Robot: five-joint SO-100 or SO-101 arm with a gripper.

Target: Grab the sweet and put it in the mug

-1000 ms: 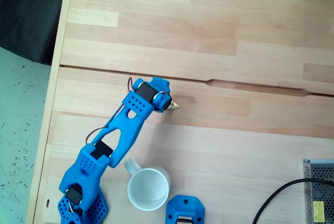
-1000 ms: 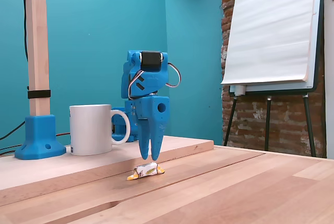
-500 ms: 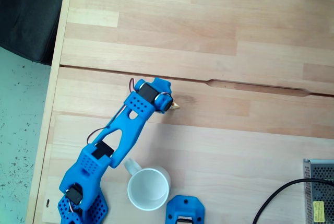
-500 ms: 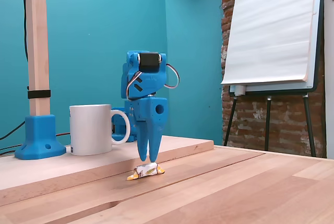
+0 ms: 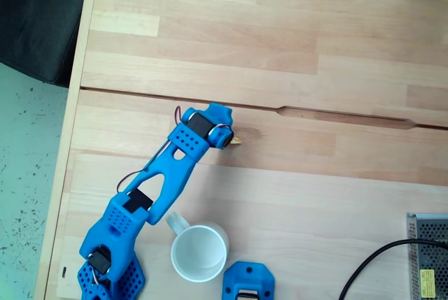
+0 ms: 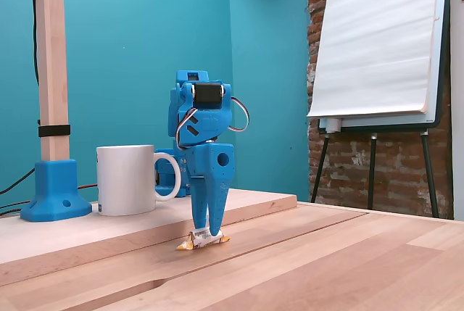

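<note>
The sweet [image 6: 204,239], a tiny white candy with yellow-gold twisted ends, lies on the wooden table; only one gold tip [image 5: 238,140] peeks out from under the wrist in the top-down fixed view. My blue gripper [image 6: 205,232] points straight down over it, and its fingertips reach the sweet's level on either side. A narrow gap shows between the fingers, and the sweet still rests on the table. The gripper [image 5: 229,139] sits above the mug in the top-down fixed view. The white mug [image 5: 200,252] stands upright near the arm's base; the side fixed view has the mug [image 6: 127,169] behind and left of the gripper.
A blue printed block [image 5: 248,282] sits right of the mug. A grey metal box [image 5: 428,254] with a black cable [image 5: 367,266] lies at the lower right. A groove [image 5: 336,115] crosses the table. A wooden post [image 6: 51,57] on a blue foot [image 6: 49,189] stands left.
The gripper has dropped from just above the sweet until its fingertips stand around it at table level. The fingers look slightly wider apart. The sweet and mug have not moved.
</note>
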